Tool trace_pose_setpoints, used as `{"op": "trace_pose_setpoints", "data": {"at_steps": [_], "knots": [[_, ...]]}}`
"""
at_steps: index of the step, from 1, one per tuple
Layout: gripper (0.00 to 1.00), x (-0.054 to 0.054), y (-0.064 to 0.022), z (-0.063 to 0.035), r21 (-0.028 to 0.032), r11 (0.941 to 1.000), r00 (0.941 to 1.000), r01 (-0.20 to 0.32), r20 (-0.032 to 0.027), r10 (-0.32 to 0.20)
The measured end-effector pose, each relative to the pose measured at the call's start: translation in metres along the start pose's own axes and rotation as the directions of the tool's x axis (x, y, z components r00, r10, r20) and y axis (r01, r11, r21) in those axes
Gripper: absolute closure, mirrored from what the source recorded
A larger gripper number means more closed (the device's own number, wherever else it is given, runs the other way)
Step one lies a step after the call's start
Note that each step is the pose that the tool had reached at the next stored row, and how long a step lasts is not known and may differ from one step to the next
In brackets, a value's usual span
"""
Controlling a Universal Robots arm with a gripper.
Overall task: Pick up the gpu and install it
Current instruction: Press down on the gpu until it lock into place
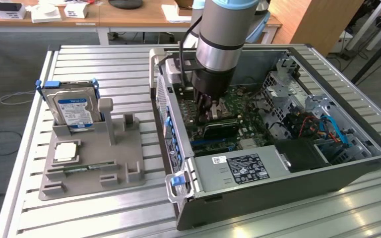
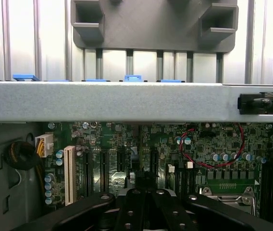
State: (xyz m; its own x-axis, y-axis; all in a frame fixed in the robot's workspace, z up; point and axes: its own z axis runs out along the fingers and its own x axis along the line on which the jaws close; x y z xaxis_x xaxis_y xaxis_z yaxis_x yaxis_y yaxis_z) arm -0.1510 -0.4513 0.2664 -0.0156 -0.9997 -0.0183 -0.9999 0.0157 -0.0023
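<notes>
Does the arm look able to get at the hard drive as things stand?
Probably yes: the hard drive stands upright in its stand with nothing above it, though the gripper sits low inside the computer case.

We see the case [image 1: 289, 193] on the table [image 1: 111, 64], at the exterior view's right | holder [image 1: 91, 163] beside it at the left | hard drive [image 1: 73, 110] upright in holder | arm [image 1: 220, 44] above motherboard [image 1: 233, 114] inside case

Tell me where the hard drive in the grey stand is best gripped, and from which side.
Probably take the hard drive by its upper half, from above, across its flat faces: it stands upright, lower end in the grey stand.
</notes>
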Motion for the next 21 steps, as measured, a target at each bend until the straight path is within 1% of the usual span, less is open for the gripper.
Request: {"op": "trace_pose_setpoints", "data": {"at_steps": [21], "knots": [[0.89, 0.0007, 0.0, 0.0001, 0.0001, 1.0, 1.0, 0.0, 0.0002, 0.0]]}}
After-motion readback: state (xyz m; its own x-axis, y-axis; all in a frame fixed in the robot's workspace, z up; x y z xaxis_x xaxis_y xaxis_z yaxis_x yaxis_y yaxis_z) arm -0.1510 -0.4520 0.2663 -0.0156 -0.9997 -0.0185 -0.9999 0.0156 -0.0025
